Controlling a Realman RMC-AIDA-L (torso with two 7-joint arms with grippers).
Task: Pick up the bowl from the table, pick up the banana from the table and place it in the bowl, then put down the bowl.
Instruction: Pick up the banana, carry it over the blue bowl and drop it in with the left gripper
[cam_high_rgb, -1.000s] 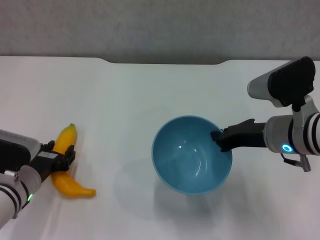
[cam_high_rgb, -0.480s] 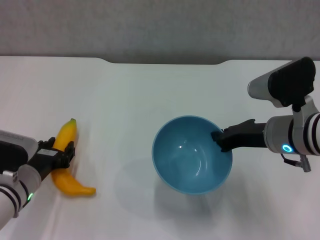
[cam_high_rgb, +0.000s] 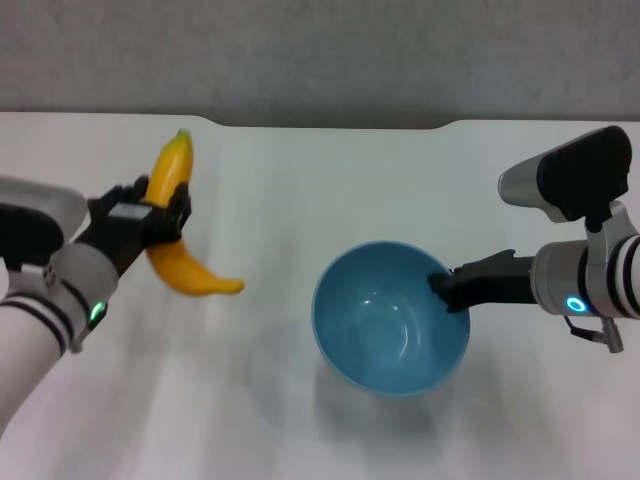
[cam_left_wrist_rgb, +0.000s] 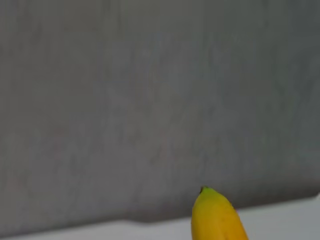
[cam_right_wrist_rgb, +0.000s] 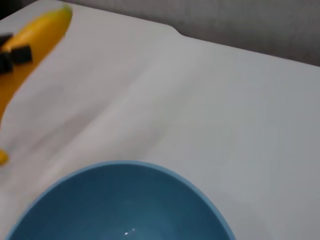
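Banana (cam_high_rgb: 178, 225) is hanging clamped mid-length in your left claw (cam_high_rgb: 150, 215), off the desk (cam_high_rgb: 300, 180), left of the bowl (cam_high_rgb: 390, 318).
Your right claw (cam_high_rgb: 445, 289) is pinching the bowl's right rim, apparently holding it raised and mouth-up so you're getting an open drop target; next you're carrying the banana over it.

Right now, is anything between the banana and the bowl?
Nothing visible. The left gripper holds the banana above bare table; the bowl, held at its rim by the right gripper, is open and empty.
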